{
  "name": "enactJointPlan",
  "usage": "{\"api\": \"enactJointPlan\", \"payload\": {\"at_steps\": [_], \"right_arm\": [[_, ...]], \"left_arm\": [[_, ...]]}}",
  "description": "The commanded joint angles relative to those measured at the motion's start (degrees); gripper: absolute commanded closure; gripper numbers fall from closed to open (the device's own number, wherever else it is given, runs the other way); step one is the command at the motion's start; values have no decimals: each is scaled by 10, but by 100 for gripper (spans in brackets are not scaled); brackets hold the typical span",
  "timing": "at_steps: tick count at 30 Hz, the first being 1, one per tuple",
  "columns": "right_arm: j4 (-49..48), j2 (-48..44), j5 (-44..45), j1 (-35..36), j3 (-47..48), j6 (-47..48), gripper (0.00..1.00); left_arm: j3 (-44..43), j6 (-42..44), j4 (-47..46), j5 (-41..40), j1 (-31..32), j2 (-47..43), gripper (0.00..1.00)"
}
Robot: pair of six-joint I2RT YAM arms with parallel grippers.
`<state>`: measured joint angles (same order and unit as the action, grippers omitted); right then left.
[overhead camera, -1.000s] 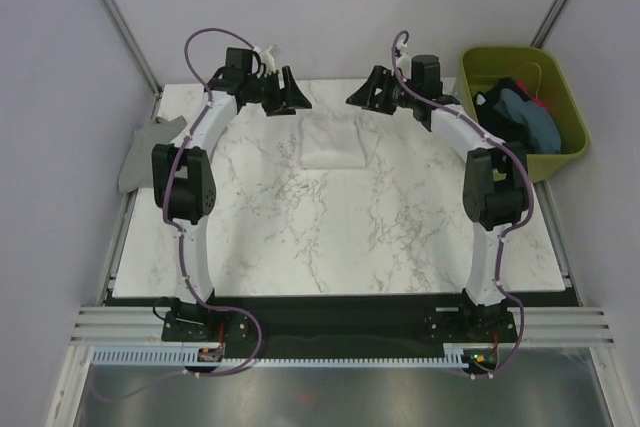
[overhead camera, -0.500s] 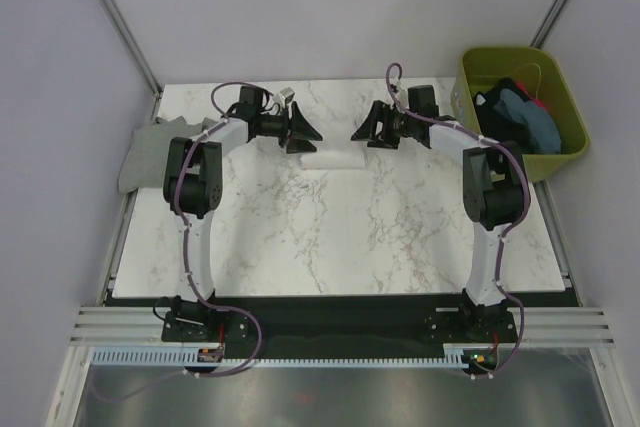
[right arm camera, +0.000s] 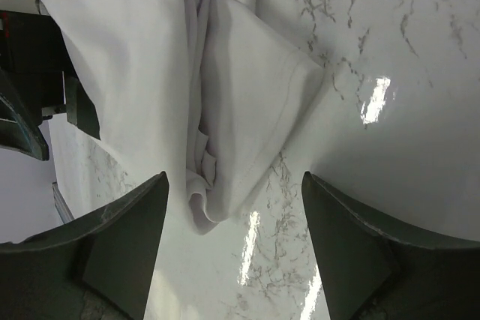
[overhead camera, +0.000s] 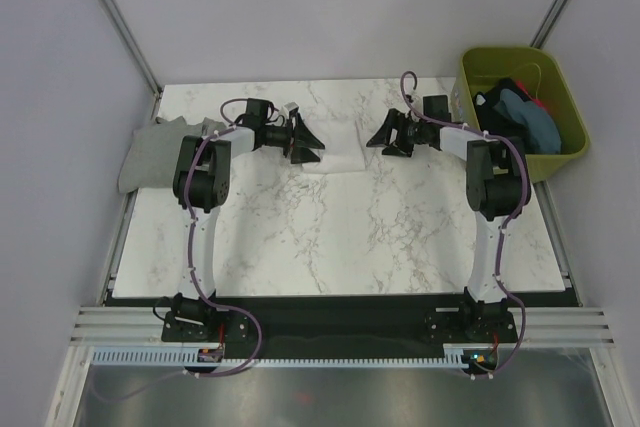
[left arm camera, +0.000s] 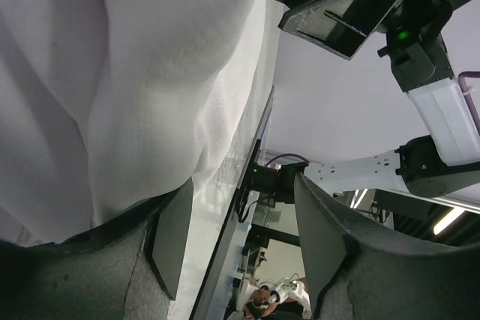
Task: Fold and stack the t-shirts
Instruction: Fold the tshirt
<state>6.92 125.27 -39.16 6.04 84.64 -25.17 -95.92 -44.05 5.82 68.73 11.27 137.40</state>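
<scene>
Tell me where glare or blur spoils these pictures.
Right wrist view: bright glare patches on the glossy table, white t-shirt sharp. Left wrist view: the shirt looms close, folds softly shaded. Top external view: even light, shirt hardly distinct from the pale marble.

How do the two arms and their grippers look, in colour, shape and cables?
The left arm and right arm have white curved links and black joint housings. A purple cable runs along each. The left gripper and right gripper are dark, with two broad wedge-shaped fingers each.

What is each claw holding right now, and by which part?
Nothing. The left claw and right claw both stand open beside the folded white t-shirt on the table.
</scene>
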Motion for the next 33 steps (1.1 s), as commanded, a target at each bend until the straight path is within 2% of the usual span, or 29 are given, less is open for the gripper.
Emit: {"api": "enactJointPlan", "payload": {"at_steps": [1,13,17,21,27,33], "right_arm": [[-8,35,-19,5,15,14,19],[-41,78,-51,11,33,-27,19],[-41,76,-51,15,33,-27,19],[-9,33,-44,13,57,-8,20],[-15,2,-81,19,105,-47,20],[-56,8,-101,48,125,-80,20]], "left_arm": [[-7,-12,-12,15,2,3,36],[-14,6,-10,24,7,0,36],[-54,29,-4,31,7,-37,27],[-83,35,1,21,-17,-79,21],[-102,116,93,-17,-56,-77,22],[-133,181,158,-68,-69,-26,23]]}}
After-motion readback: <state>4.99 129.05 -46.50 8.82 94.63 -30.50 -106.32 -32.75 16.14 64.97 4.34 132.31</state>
